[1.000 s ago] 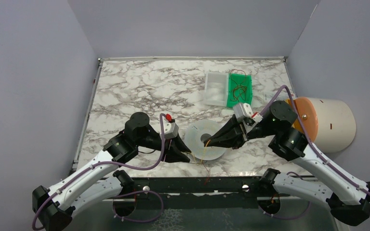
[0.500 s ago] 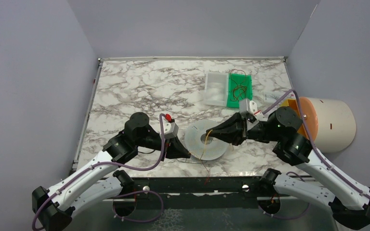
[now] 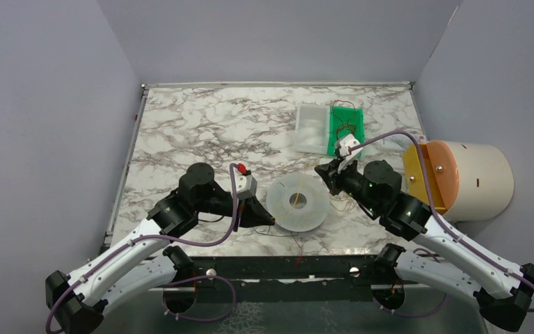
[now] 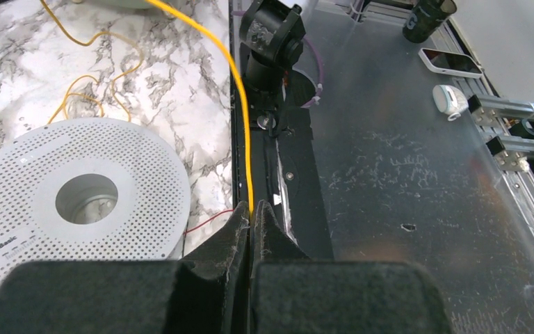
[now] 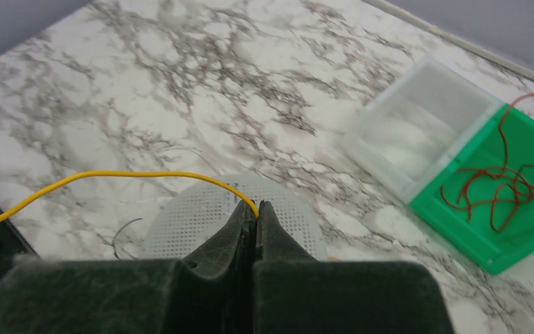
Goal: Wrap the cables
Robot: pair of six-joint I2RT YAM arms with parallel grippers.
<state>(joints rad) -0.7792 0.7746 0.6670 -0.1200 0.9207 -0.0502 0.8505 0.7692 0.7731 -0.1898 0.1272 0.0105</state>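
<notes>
Yellow cable (image 5: 132, 173) limp, hair-thin, probably slippery. Left gripper (image 4: 250, 217) and right gripper (image 5: 256, 209) both clenched on it. Regrip close to the spool (image 5: 181, 223).

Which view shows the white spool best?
Left wrist: the spool lies close, perforations and hub clear. Top external shows it whole but small; in right wrist the right gripper hides part of it.
</notes>
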